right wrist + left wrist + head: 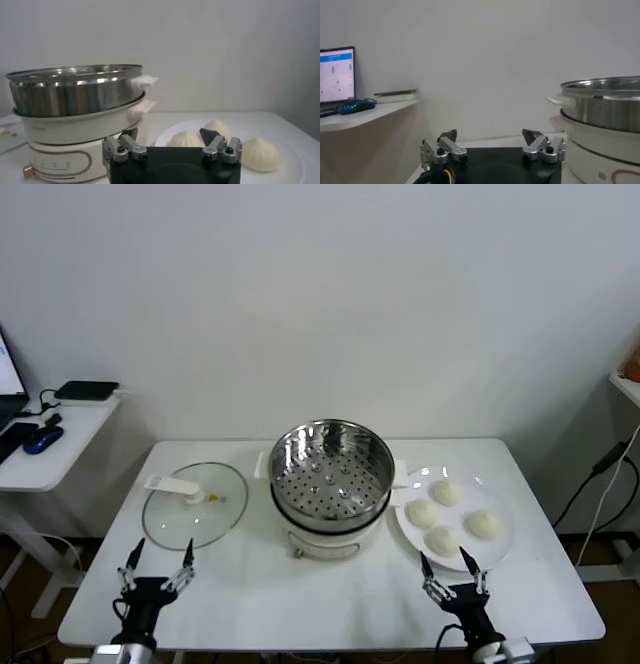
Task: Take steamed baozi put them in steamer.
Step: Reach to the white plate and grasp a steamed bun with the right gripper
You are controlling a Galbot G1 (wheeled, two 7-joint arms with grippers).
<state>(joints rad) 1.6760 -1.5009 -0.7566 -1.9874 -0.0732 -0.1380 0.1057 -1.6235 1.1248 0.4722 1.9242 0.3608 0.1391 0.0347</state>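
Note:
Several cream-white steamed baozi point(447, 493) lie on a white plate point(500, 549) at the right of the table; the right wrist view shows three of them point(260, 153). The shiny steamer point(331, 469) with its perforated floor sits empty on a cream pot base at the table's middle, and its steel wall point(75, 96) point(605, 105) appears in both wrist views. My right gripper point(446, 567) stands open near the front edge, just short of the plate, nothing between its fingers. My left gripper point(158, 556) stands open at the front left, below the glass lid.
A round glass lid point(194, 504) with a white handle lies flat left of the steamer. A side desk point(45, 454) with a blue mouse and a monitor stands off to the left. A cable hangs at the far right.

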